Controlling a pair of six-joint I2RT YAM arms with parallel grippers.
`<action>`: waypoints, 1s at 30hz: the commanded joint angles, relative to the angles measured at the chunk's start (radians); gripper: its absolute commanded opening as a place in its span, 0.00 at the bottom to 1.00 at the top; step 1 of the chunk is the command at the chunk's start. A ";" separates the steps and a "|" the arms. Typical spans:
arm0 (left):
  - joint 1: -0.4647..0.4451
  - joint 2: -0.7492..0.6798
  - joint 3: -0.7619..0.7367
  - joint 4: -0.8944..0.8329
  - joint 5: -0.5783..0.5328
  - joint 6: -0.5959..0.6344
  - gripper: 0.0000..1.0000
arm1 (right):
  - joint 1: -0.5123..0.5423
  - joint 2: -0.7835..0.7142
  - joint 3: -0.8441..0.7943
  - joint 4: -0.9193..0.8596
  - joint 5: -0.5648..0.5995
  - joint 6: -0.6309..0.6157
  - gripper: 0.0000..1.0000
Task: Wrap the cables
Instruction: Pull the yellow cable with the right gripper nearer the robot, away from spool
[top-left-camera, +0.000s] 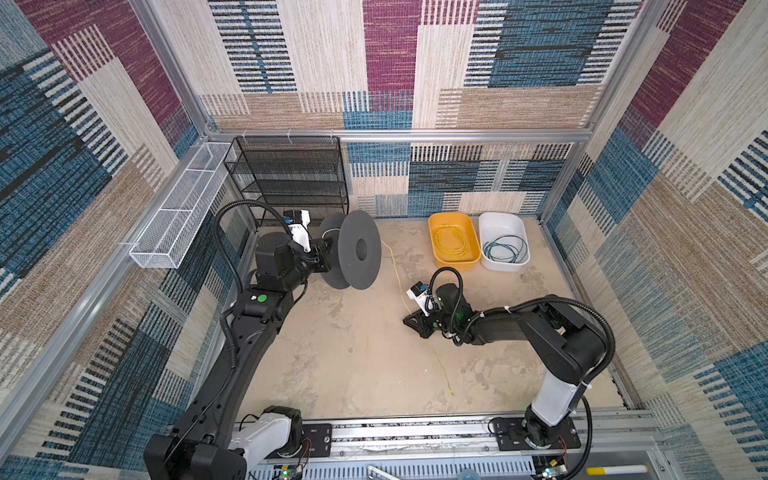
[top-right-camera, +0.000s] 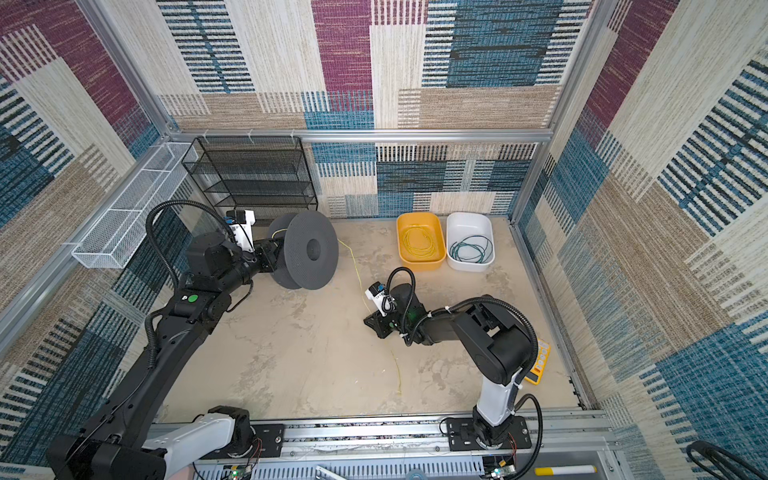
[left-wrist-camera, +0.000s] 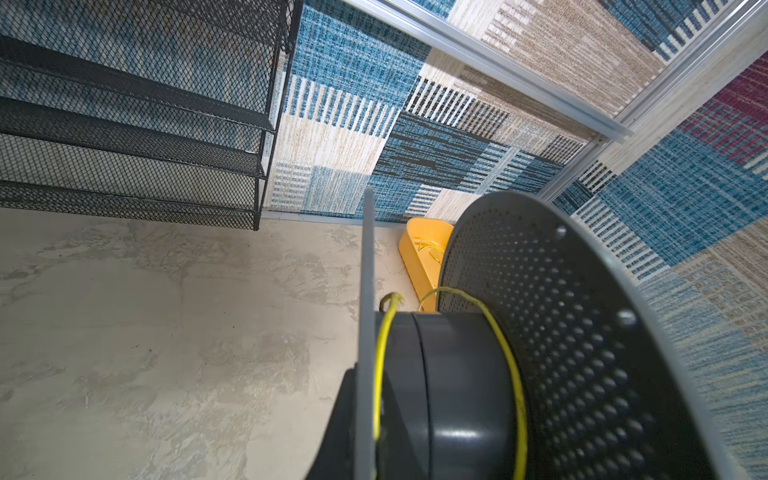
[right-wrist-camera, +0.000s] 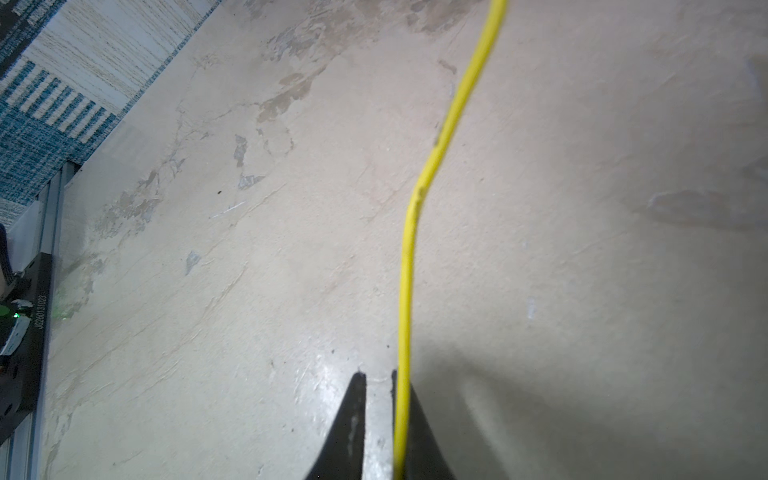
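My left gripper (top-left-camera: 325, 252) is shut on the near flange of a dark grey spool (top-left-camera: 359, 249), holding it off the table at the back left. Two dark fingers show in the left wrist view. A yellow cable (left-wrist-camera: 380, 353) is looped round the spool's hub. From there the yellow cable (top-left-camera: 395, 270) drops to my right gripper (top-left-camera: 409, 320) low over mid-table, then trails forward. In the right wrist view my right gripper (right-wrist-camera: 379, 376) has its jaws slightly apart, and the cable (right-wrist-camera: 405, 270) runs along one finger's inner edge. A teal cable (top-left-camera: 505, 249) lies coiled in a white bin (top-left-camera: 503, 267).
A yellow bin (top-left-camera: 455, 262) beside the white one holds a coil of yellow wire (top-left-camera: 451, 243). A black mesh shelf (top-left-camera: 291, 178) and a white mesh basket (top-left-camera: 178, 216) stand at the back left. A yellow device (top-right-camera: 540, 361) lies by the right arm. The arms' rail (top-left-camera: 415, 432) runs along the front.
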 joint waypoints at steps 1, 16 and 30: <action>0.008 0.003 0.018 0.088 -0.025 -0.012 0.00 | 0.006 -0.033 -0.021 0.044 -0.006 0.019 0.07; 0.066 0.045 0.078 0.157 -0.194 -0.123 0.00 | 0.110 -0.233 -0.166 0.051 0.055 0.063 0.00; 0.097 0.066 0.071 0.203 -0.316 -0.136 0.00 | 0.247 -0.386 -0.244 0.002 0.137 0.075 0.00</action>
